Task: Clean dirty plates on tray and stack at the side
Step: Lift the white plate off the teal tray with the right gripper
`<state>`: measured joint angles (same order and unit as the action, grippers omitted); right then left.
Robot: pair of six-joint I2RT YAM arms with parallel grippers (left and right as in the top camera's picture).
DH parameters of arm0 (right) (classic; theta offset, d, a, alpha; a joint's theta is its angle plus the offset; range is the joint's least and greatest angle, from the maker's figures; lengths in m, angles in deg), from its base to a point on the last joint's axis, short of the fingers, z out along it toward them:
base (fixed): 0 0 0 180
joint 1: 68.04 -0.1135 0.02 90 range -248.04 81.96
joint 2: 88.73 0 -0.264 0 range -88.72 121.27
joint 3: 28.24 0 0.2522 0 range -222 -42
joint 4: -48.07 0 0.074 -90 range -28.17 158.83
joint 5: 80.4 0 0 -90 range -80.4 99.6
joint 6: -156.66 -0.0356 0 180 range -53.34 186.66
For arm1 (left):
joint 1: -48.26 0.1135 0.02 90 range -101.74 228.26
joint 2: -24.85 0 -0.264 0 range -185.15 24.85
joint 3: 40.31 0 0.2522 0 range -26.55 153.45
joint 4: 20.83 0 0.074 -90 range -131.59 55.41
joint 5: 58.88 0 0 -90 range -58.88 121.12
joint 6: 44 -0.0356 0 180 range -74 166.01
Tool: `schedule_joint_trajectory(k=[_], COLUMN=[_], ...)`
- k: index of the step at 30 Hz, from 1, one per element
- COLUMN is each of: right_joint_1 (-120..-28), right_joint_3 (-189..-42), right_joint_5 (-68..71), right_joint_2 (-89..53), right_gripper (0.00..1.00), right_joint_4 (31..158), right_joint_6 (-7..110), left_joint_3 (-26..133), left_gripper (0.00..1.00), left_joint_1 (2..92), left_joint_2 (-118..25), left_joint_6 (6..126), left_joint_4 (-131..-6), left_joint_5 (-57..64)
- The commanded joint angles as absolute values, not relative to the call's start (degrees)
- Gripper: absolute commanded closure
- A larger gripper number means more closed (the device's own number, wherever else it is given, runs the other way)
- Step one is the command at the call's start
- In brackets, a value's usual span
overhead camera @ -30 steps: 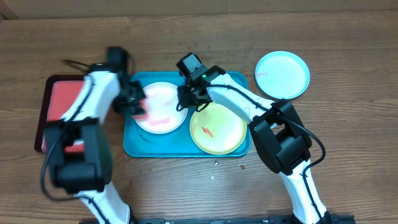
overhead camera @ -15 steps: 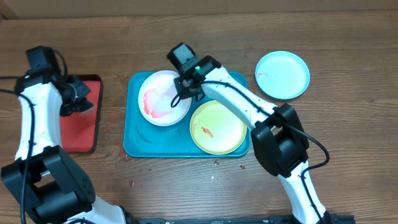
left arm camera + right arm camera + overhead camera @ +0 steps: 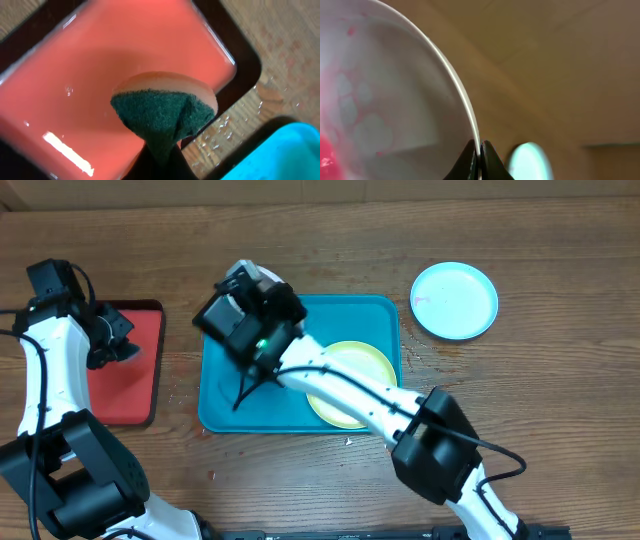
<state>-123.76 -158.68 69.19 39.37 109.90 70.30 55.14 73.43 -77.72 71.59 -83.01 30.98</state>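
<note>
While the big brown tabletop (image 3: 560, 430) held everything, the teal tray (image 3: 225, 395) lay in the middle with only the yellow-green plate (image 3: 372, 366) on it. The light blue plate (image 3: 455, 300) sat on the wood far off to the right. A smaller red tray (image 3: 130, 395) lay at the left. The white plate (image 3: 395, 100) was up in the air near the teal tray's left end, tipped on its side, with pink-red smears on its face. The right jaws were pinching its thin rim. The left jaws were squeezing a green-topped sponge (image 3: 160, 112) above the red tray. So the sponge was off to the left of the white plate, well apart from it. I think the left arm had to bring the sponge over to wipe.
</note>
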Motion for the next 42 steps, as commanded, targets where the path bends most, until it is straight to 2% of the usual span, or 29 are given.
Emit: schedule_joint_trajectory(k=[1, 11, 15, 25, 28, 30, 34, 39, 42], right_joint_1=[-125.95, -129.49, -129.49, -129.38, -128.68, -127.57, -125.51, -122.76, -122.3], right_joint_3=[-160.58, -160.58, -160.58, -160.56, -160.56, -160.56, -161.48, -161.72, -161.7], right_joint_5=[81.01, 86.35, 86.7, 85.06, 74.2, 67.53, 75.07, 56.16, 65.89], right_joint_2=[36.59, 36.59, 36.59, 36.59, 36.59, 36.61, 35.0, 32.02, 32.02], right_gripper=[0.96, 0.96, 0.96, 0.96, 0.96, 0.96, 0.96, 0.96, 0.96], right_joint_4=[107.87, 97.53, 95.61, 95.11, 100.94, 105.77, 103.19, 108.68, 109.73], right_joint_6=[80.62, 99.13, 101.23, 97.36, 89.8, 89.14, 80.59, 82.19, 82.47], left_joint_3=[54.9, 54.88, 54.88, 54.88, 54.88, 54.88, 54.88, 54.88, 54.88], left_gripper=[0.96, 0.96, 0.96, 0.96, 0.96, 0.96, 0.96, 0.96, 0.96], left_joint_1=[74.85, 77.34, 77.56, 77.54, 77.54, 77.54, 77.54, 77.54, 77.54], left_joint_2=[-78.24, -78.88, -78.88, -78.88, -78.88, -78.88, -78.88, -78.88, -78.88], left_joint_6=[71.72, 71.76, 71.76, 71.79, 71.76, 71.76, 71.76, 71.76, 71.76], left_joint_4=[-82.64, -83.21, -83.17, -83.19, -83.23, -83.47, -83.56, -83.65, -83.65], left_joint_5=[31.74, 31.72, 31.57, 31.52, 31.52, 31.52, 31.52, 31.52, 31.52])
